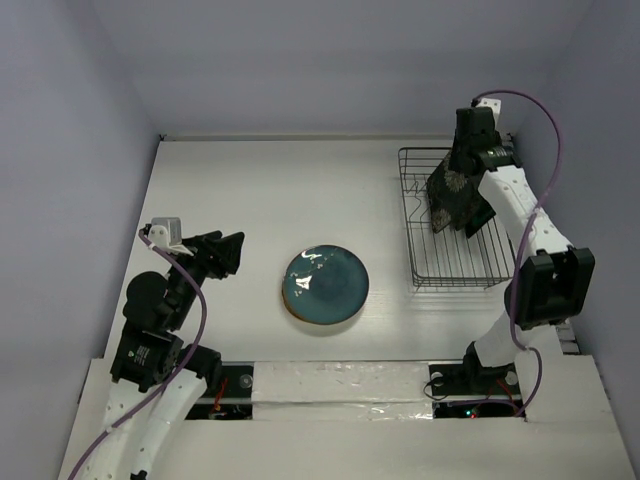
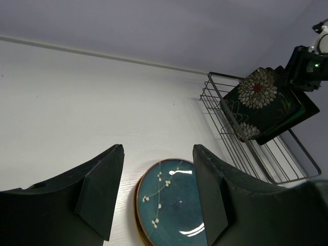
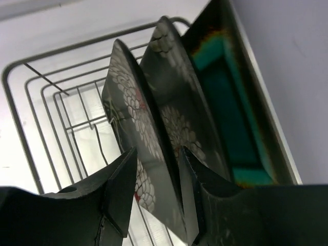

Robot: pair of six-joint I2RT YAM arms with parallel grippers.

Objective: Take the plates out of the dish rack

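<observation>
A round glossy teal plate (image 1: 325,285) lies flat on the table, on top of another plate of which only the brown rim shows; it also shows in the left wrist view (image 2: 171,205). The wire dish rack (image 1: 460,270) holds two black square flowered plates (image 3: 130,107) (image 3: 177,102) and a teal square plate (image 3: 225,97), all standing on edge. My right gripper (image 1: 460,168) (image 3: 158,154) is open, with its fingers on either side of the front black plate's top edge. My left gripper (image 1: 236,250) (image 2: 159,154) is open and empty, left of the round plate.
The rack (image 2: 266,159) stands at the back right, close to the right wall. Walls close in the table at the back and on both sides. White tabletop lies between the round plate and the rack.
</observation>
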